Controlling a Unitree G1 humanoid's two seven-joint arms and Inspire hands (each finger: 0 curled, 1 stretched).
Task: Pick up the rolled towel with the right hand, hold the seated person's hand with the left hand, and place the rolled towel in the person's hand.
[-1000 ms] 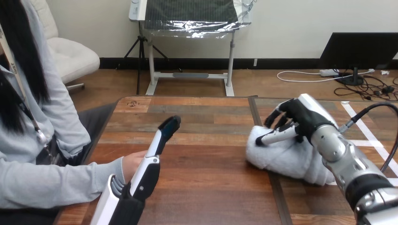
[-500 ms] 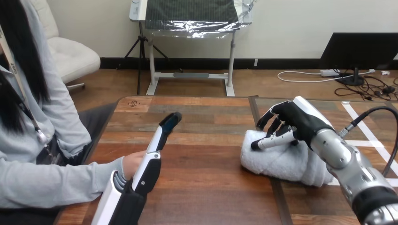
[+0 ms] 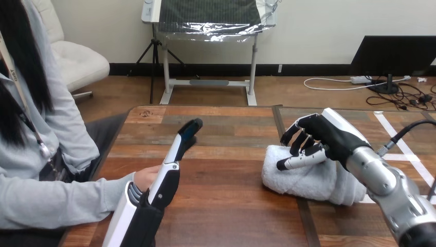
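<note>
The robot's left hand (image 3: 168, 177), fingers straight, stands just beside the person's hand (image 3: 146, 177) at the wooden table (image 3: 226, 206); its right hand (image 3: 329, 136) rests on the rolled towel (image 3: 303, 180), grip unclear.

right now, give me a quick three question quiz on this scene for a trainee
1. True or false: the rolled towel lies in the person's hand.
2. Which hand has fingers curled over the towel? A) left hand B) right hand C) both
3. Fill in: the left hand's fingers are ____ (straight or curled).

Key: 1 false, it lies on the table; 2 B; 3 straight.
</note>
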